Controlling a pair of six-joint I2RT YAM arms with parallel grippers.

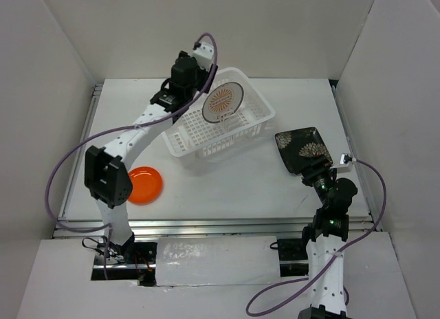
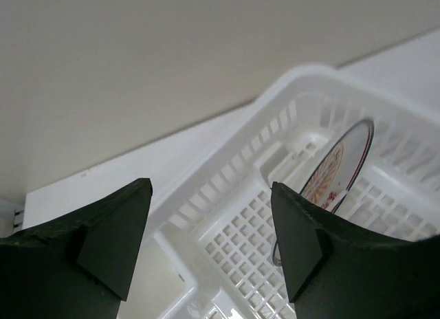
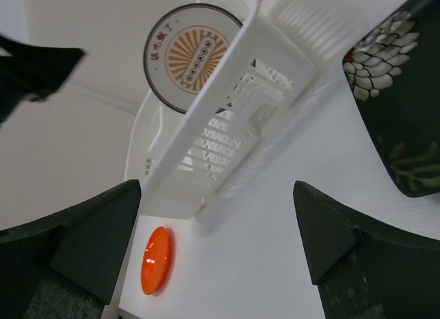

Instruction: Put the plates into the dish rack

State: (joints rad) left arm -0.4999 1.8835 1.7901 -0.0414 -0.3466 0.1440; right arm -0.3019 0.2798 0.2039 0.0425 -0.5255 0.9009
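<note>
The white dish rack (image 1: 227, 130) stands at the back middle of the table. The white sunburst plate (image 1: 222, 102) stands upright inside it. My left gripper (image 1: 194, 87) hovers over the rack's back left corner, open and empty; its wrist view (image 2: 211, 195) shows the rack (image 2: 234, 223) and the sunburst plate (image 2: 337, 168) below. The orange plate (image 1: 144, 184) lies flat at the front left. The dark square flowered plate (image 1: 302, 150) lies to the right of the rack. My right gripper (image 1: 314, 174) is open and empty at that plate's near edge; its wrist view (image 3: 217, 195) shows the dark plate (image 3: 399, 106), the rack (image 3: 234, 85) and the orange plate (image 3: 156, 259).
White enclosure walls (image 1: 62, 92) close in the table on the left, back and right. A metal rail (image 1: 206, 226) runs along the near edge. A purple cable (image 1: 69, 161) loops out from the left arm.
</note>
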